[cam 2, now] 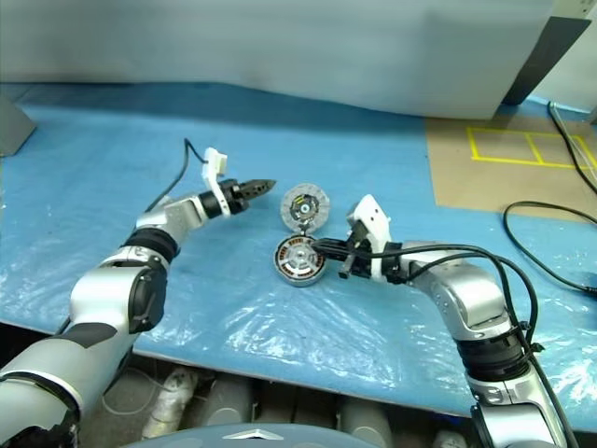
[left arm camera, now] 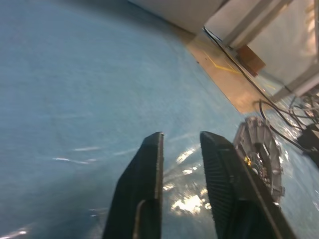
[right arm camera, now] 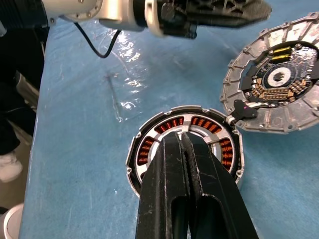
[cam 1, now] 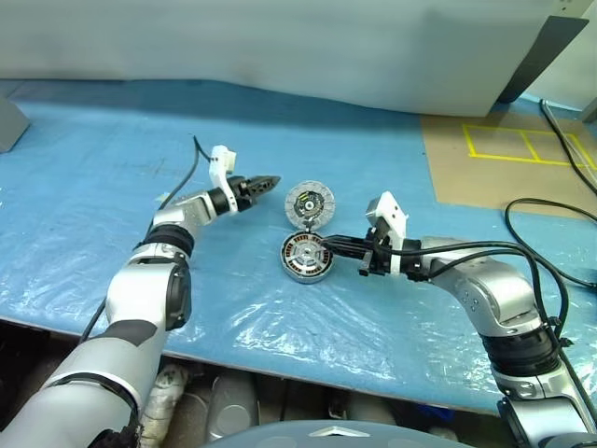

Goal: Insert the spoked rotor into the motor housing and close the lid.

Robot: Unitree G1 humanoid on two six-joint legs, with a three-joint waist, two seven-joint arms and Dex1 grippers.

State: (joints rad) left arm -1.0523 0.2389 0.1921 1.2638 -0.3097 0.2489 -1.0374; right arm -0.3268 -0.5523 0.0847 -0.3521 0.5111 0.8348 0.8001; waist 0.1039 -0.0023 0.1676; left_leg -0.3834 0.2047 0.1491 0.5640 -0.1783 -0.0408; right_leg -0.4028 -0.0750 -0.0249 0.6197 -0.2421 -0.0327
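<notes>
Lying just beyond the left claw (cam 1: 270,181), the lid (cam 1: 309,203).

On the surface (cam 1: 112,187) before me, the motor housing (cam 1: 306,257) lies flat near the middle, and the lid (cam 1: 309,203) sits just behind it, touching its far rim. My left gripper (cam 1: 264,186) hangs to the left of the lid, pointing toward it. My right gripper (cam 1: 328,245) reaches in from the right, its jaws over the housing's near-right edge.
</notes>
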